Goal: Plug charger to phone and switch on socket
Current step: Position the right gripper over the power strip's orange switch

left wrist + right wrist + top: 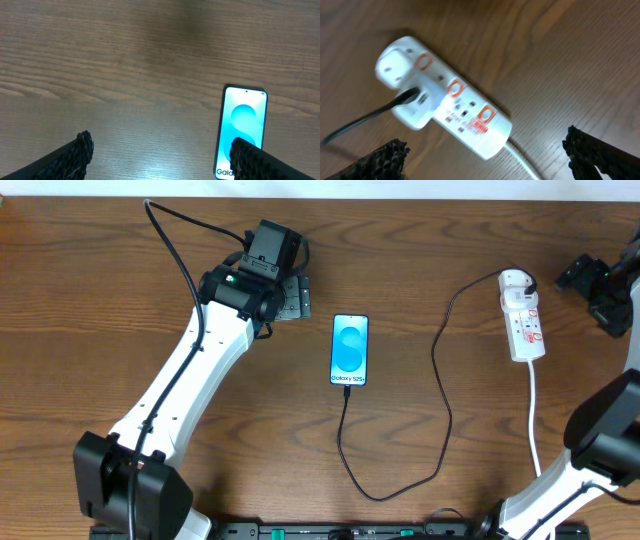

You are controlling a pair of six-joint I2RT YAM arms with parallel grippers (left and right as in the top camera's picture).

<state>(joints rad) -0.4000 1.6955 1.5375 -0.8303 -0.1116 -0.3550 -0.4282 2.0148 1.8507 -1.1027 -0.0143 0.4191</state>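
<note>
The phone lies flat at the table's middle with its blue screen lit; it also shows at the lower right of the left wrist view. The black charger cable runs from the phone's bottom edge in a loop to the white socket strip, where its plug sits in the far end. My left gripper is open and empty, just left of the phone. My right gripper is open and empty, above the table right of the strip.
The strip's thick white cord runs toward the front edge beside the right arm's base. The left arm stretches diagonally across the table's left half.
</note>
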